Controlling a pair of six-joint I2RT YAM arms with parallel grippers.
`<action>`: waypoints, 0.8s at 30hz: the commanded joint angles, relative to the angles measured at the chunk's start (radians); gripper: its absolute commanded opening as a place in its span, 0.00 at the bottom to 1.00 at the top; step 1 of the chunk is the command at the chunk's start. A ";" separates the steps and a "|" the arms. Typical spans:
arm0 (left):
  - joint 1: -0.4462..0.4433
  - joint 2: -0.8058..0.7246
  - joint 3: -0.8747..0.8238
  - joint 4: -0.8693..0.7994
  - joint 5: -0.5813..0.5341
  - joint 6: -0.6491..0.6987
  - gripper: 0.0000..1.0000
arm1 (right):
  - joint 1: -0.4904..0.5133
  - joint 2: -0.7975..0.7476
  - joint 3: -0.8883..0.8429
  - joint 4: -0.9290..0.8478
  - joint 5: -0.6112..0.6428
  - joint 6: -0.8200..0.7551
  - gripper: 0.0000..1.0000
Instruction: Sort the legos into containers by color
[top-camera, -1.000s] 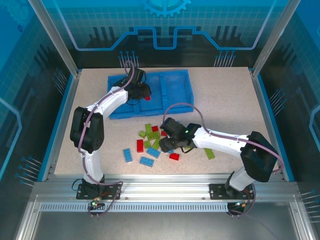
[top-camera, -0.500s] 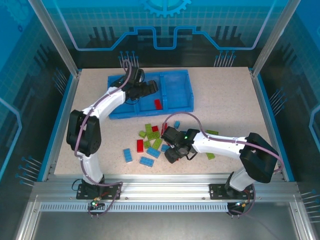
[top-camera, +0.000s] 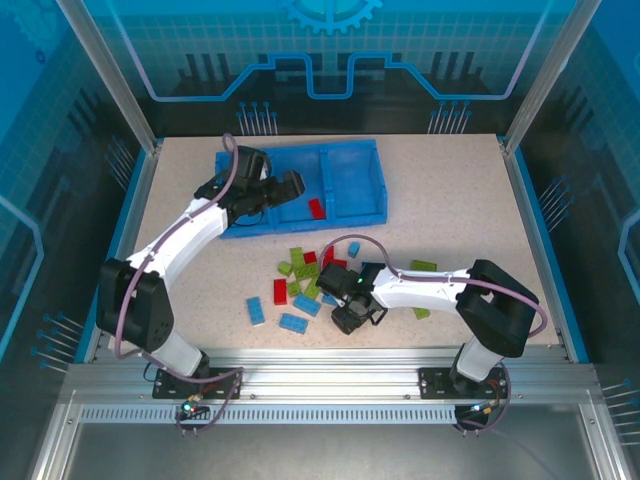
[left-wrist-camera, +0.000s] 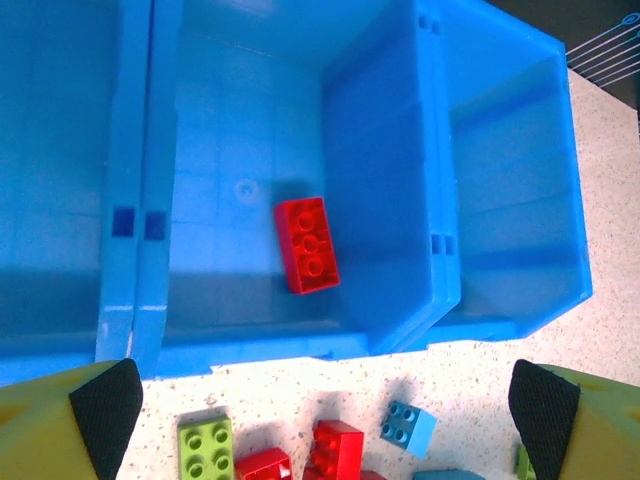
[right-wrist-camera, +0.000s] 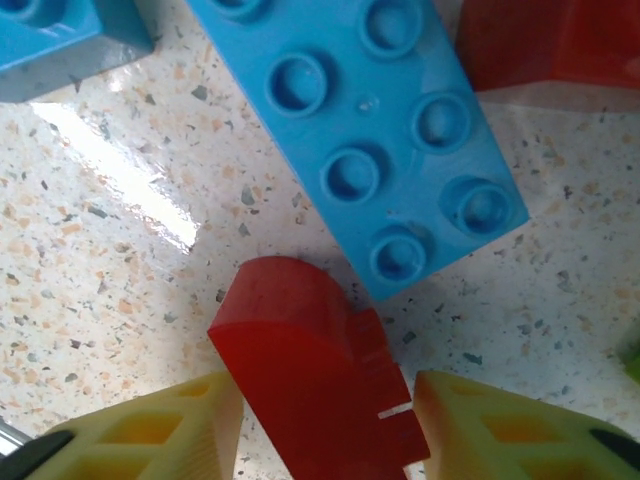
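Observation:
The bright-blue tray (top-camera: 355, 180) lies at the back left, with three compartments side by side. One red brick (top-camera: 316, 208) lies flat in its middle compartment (left-wrist-camera: 230, 150), and the left wrist view has that red brick (left-wrist-camera: 307, 245) too. My left gripper (top-camera: 290, 185) hovers over the tray's near edge, open and empty, its black pads (left-wrist-camera: 105, 405) far apart. The loose legos (top-camera: 297, 258) lie in a heap at mid-table. My right gripper (top-camera: 348, 318) is down at the heap's near side, closing on a rounded red brick (right-wrist-camera: 305, 380) just above the tabletop.
A long light-blue brick (right-wrist-camera: 370, 130) lies right beyond the rounded red one. Lime (left-wrist-camera: 207, 447), red (left-wrist-camera: 337, 447) and light-blue (left-wrist-camera: 408, 428) bricks sit just in front of the tray. Stray blue bricks (top-camera: 256, 310) lie left of the heap and lime ones (top-camera: 424, 265) lie right of it.
My left gripper let the red brick fall into the middle compartment and drew back to the left. My right gripper came down and nearer, closing round the rounded red brick.

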 joint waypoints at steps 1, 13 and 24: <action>0.011 -0.052 -0.046 -0.005 -0.007 -0.023 0.99 | 0.014 0.020 0.023 -0.001 0.000 -0.010 0.42; 0.044 -0.147 -0.183 -0.030 -0.049 -0.004 0.99 | 0.025 -0.165 0.013 -0.009 0.010 0.016 0.24; 0.028 -0.216 -0.314 -0.079 -0.076 -0.019 0.99 | -0.188 -0.070 0.274 0.128 -0.138 0.045 0.23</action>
